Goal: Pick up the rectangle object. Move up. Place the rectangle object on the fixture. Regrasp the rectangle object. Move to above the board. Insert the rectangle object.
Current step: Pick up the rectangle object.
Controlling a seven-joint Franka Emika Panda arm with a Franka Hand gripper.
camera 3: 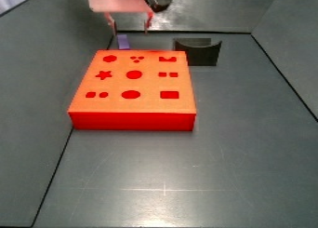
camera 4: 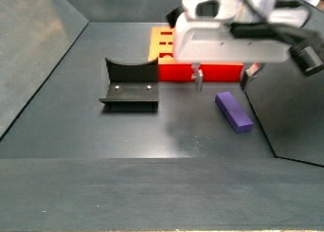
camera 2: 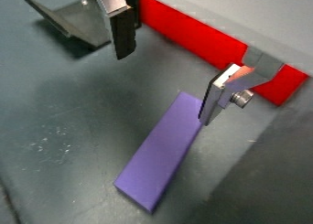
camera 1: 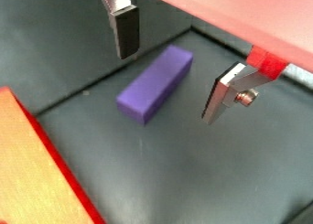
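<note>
In a side view the rectangle object is almost fully hidden behind the board; only a small purple piece shows past the board's far edge, under the blurred white and pink body of the arm. The claw itself is hard to make out there. In both wrist views the upper parts of the fingers are cut off by the picture's edge, and the board shows only as an orange corner with a red rim in one and as a red strip in the other.

The claw hangs low above the dark bench, with its flat silver plates wide apart and nothing between them. The rectangle object lies flat on the bench under and just beside the claw, apart from the board. In a wrist view one finger seems to be close to the block's end, but I cannot tell if it touches.

The block is matte purple, long, with flat sides and sharp edges. The fixture is a dark L-shaped bracket on a base plate, well apart from the block. The board's top is smooth orange-red with darker cutouts: star, circles, oval, squares.
</note>
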